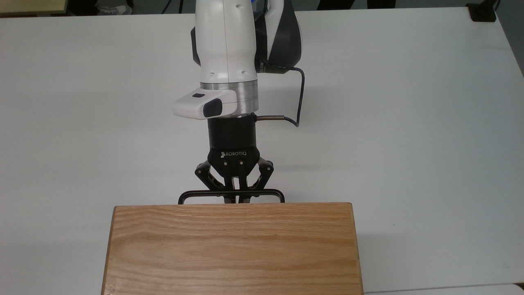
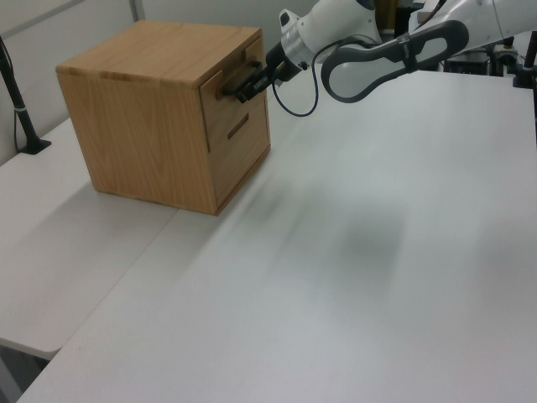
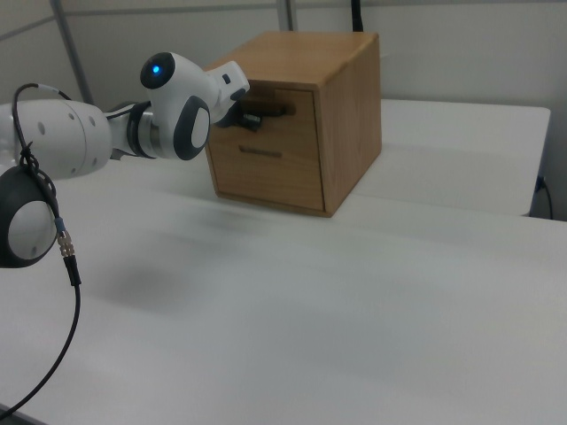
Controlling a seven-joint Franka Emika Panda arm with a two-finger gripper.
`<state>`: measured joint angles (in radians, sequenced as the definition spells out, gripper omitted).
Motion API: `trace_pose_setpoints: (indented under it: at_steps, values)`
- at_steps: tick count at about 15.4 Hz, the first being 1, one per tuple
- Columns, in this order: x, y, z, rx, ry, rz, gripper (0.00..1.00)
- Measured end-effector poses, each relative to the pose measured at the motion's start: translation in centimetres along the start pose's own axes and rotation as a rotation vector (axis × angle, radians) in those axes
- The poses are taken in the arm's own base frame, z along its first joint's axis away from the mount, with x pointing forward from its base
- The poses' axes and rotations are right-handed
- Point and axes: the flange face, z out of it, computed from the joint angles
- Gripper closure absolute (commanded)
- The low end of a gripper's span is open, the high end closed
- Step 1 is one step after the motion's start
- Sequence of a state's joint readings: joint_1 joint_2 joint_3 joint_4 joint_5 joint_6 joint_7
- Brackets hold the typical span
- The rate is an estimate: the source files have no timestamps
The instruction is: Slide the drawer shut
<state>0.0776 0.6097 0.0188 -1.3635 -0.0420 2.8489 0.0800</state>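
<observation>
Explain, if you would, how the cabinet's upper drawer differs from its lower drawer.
The upper drawer has the claw at its handle, while the lower drawer has nothing touching it. The upper drawer's front looks about as tall as the lower drawer's. Both are light wood, only the upper one carries a dark bar, and both sit pushed into the cabinet.

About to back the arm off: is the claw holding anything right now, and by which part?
No. The claw is shut on nothing, its fingers under the drawer's black bar handle near the middle of the bar. The drawer sits pushed into the cabinet.
</observation>
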Motion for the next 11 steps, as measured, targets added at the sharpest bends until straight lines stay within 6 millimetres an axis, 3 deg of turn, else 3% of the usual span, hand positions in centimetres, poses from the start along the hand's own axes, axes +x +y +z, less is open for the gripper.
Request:
trace_pose_setpoints:
  at_steps: [6, 11]
  values:
    - [-0.4, 0.7, -0.3, -0.019, -0.126, -0.006, 1.0]
    - [-0.7, 1.1, -4.2, -0.032, -0.348, -0.063, 1.0]
